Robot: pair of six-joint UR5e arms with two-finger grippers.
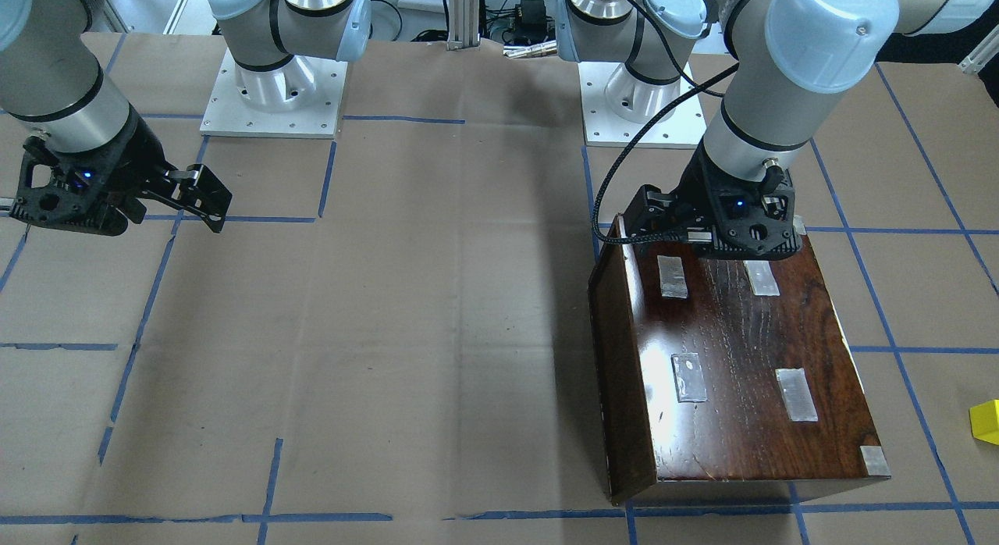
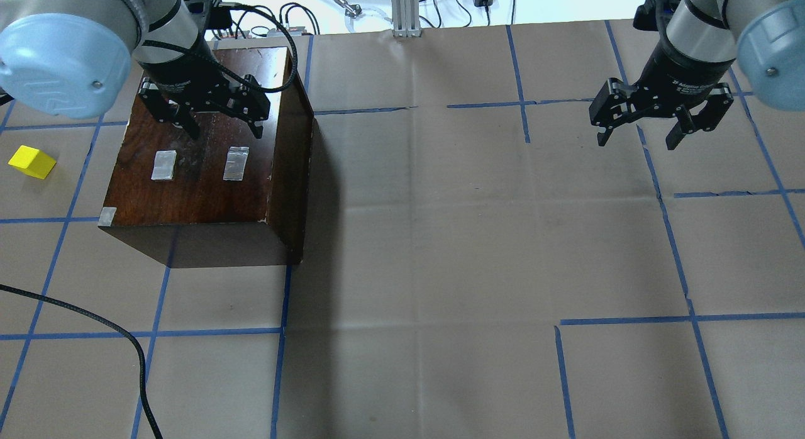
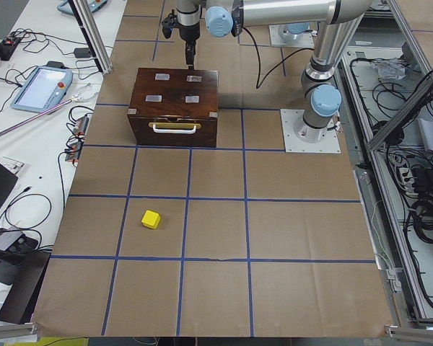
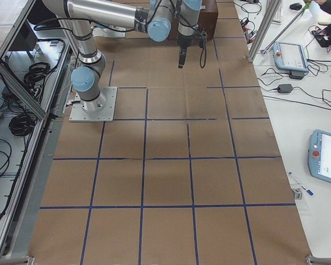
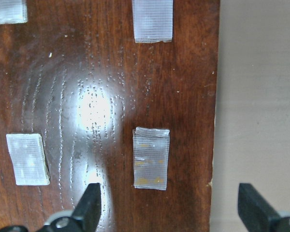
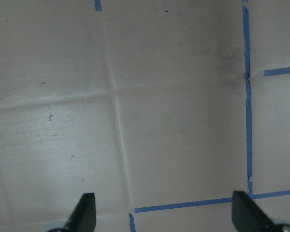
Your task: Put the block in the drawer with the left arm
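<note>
The yellow block (image 2: pixel 31 162) lies on the table paper, apart from the dark brown cabinet (image 2: pixel 188 187), on the side of its front face; it also shows at the front view's right edge (image 1: pixel 986 422) and in the exterior left view (image 3: pixel 151 219). The drawer (image 3: pixel 175 128) is shut in the cabinet; its front with a pale handle shows only in the exterior left view. My left gripper (image 2: pixel 224 129) is open and empty, just above the cabinet's top near its edge (image 5: pixel 171 212). My right gripper (image 2: pixel 638 138) is open and empty above bare paper (image 6: pixel 166 222).
Several tape patches (image 2: pixel 236 163) are stuck on the cabinet top. A black cable (image 2: pixel 135 357) hangs in the air above the near left of the table. Blue tape lines (image 2: pixel 666 238) grid the brown paper. The arm bases (image 1: pixel 273 92) stand at the robot's side of the table.
</note>
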